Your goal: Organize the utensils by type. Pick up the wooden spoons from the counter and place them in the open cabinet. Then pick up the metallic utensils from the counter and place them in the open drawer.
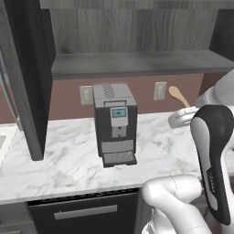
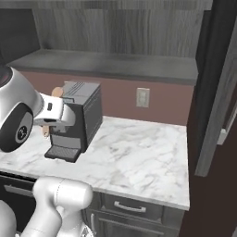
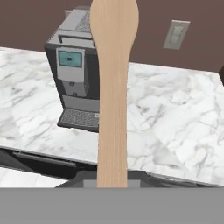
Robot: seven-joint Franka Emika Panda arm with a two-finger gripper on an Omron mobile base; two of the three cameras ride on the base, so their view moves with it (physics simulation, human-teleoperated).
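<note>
Hand view: wooden spoon (image 3: 113,87) upright in the pincer, above counter (image 3: 175,113).

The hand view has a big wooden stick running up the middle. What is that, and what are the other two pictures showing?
That stick is a wooden spoon, seen from a camera on the robot's hand, which looks along the gripper holding it. The other two pictures come from cameras on the robot's base, behind the white arm, one on each side. In the left base view the spoon's bowl sticks up past the arm, near the wall. All three show a marble counter with a dark coffee machine standing on it, and the two base views also show an open cabinet shelf above.
</note>
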